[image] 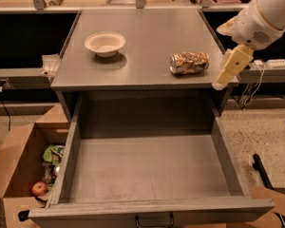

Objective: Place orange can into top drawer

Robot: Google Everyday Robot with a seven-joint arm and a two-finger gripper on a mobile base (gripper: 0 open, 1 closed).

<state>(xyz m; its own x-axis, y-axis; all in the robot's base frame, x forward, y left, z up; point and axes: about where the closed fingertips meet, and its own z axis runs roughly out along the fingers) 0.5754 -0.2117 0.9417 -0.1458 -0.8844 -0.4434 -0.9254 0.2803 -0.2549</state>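
- The grey cabinet (147, 42) fills the middle of the scene, its flat top carrying two items and its front standing open below.
- The top drawer (147, 170) is pulled fully out toward the camera — a wide, shallow grey tray with thin side walls and a bare flat bottom. Its dark metal handle (154, 221) shows at the lower edge of the front panel.
- A brown cardboard box (14, 160) sits on the floor just left of the drawer, flaps open, with green packaging (53, 153) and other clutter inside.
- The robot's white arm (266, 13) reaches in from the upper right corner, angled down toward the cabinet's right edge.
- The gripper (230, 68), cream-yellow, hangs at the front right corner of the cabinet top, slanting down and to the left. Whether it is open or closed cannot be told from this angle; it is apart from the can.
- A cream bowl (105, 43) stands upright on the left half of the top.
- The orange can (189, 62) lies on its side on the right half of the top — near the front edge, just left of the gripper, not in the drawer.
- A red apple (39, 188) rests at the bottom of the box.
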